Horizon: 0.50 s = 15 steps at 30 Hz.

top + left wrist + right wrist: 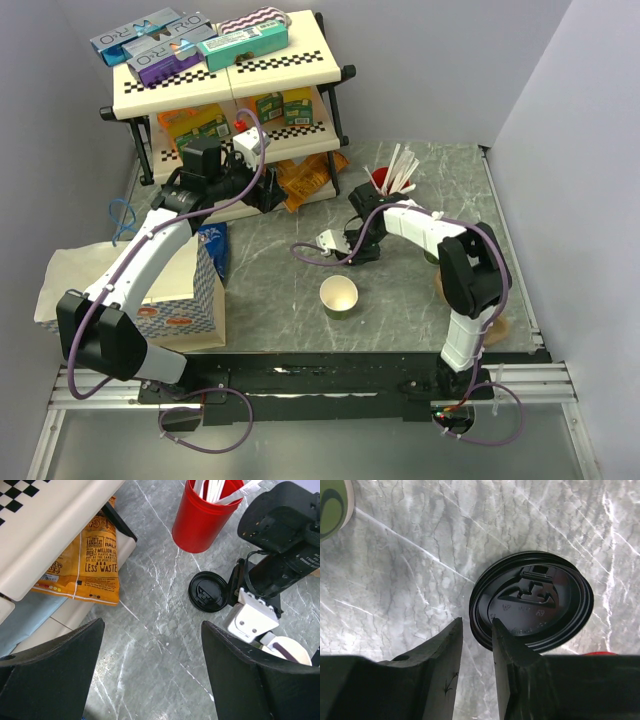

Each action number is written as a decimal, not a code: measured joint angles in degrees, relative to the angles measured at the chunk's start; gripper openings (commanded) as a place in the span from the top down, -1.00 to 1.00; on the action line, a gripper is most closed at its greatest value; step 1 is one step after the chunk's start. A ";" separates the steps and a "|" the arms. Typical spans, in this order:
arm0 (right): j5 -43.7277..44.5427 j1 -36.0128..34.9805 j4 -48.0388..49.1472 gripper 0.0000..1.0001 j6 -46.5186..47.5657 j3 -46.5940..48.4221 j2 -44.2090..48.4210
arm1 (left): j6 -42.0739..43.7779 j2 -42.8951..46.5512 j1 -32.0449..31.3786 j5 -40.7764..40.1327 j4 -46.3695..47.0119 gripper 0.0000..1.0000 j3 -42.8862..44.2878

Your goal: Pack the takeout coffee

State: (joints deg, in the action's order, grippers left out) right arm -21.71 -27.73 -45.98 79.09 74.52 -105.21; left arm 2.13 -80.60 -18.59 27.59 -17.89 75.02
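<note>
The green paper cup, cream-white inside, stands upright on the marble table; its rim shows in the left wrist view and a sliver in the right wrist view. The round black lid lies flat on the table, behind the cup and in front of the red cup. My right gripper is low over the lid's edge. Its jaws are narrowly open and straddle the rim, one finger over the lid, the other beside it. My left gripper is wide open and empty above bare table near the shelf.
A red cup of white sticks stands just behind the lid. A three-tier shelf with boxes is at the back left, with an orange snack bag at its foot. A paper bag stands front left.
</note>
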 measured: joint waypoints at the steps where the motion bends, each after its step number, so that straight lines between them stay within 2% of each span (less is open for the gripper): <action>1: -0.02 0.00 -0.15 0.28 0.00 0.22 -0.46 | 0.00 0.00 0.00 0.00 0.00 -0.70 0.00; 9: -0.04 0.00 -0.90 0.41 0.15 1.38 -0.92 | 0.00 -0.61 0.00 0.00 0.02 -0.70 0.00; 15: -0.04 -0.02 -1.92 0.42 0.28 2.19 -1.09 | 0.00 -0.90 0.00 0.00 -0.02 -0.70 0.00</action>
State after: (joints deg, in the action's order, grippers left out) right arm -21.76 -27.75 -47.90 79.37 76.71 -106.30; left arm 2.13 -81.49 -18.59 27.59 -17.91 75.02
